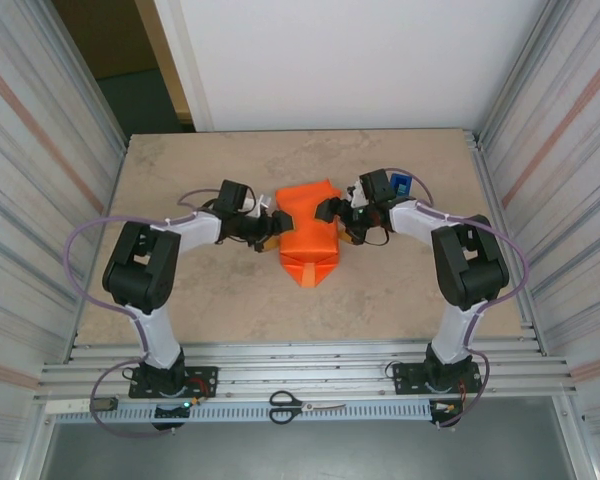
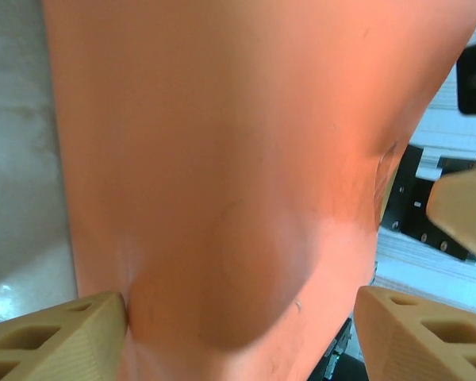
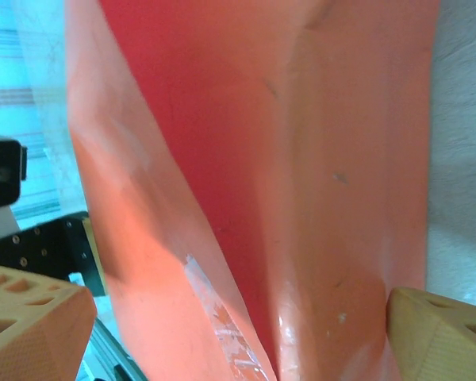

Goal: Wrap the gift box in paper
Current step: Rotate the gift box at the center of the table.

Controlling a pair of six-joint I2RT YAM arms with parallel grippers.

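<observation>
Left tool (image 1: 267, 230) and right tool (image 1: 332, 213) straddle, jaws spread, the thin orange paper sheet (image 1: 308, 232), bundled around the hidden gift box at the centre of the tabletop (image 1: 180, 180). Its near end looks folded, so the far end probably needs creasing next.

Black-handled scissors (image 1: 298, 406) lie on the metal rail (image 1: 380, 352), well to the near side of the left fingers (image 2: 47, 337) and the right fingers (image 3: 436, 325), roughly midway between them. A blue tape dispenser (image 1: 402, 184) rests on the beige worktop (image 1: 210, 300), near the right fingers on their far, outer side.
</observation>
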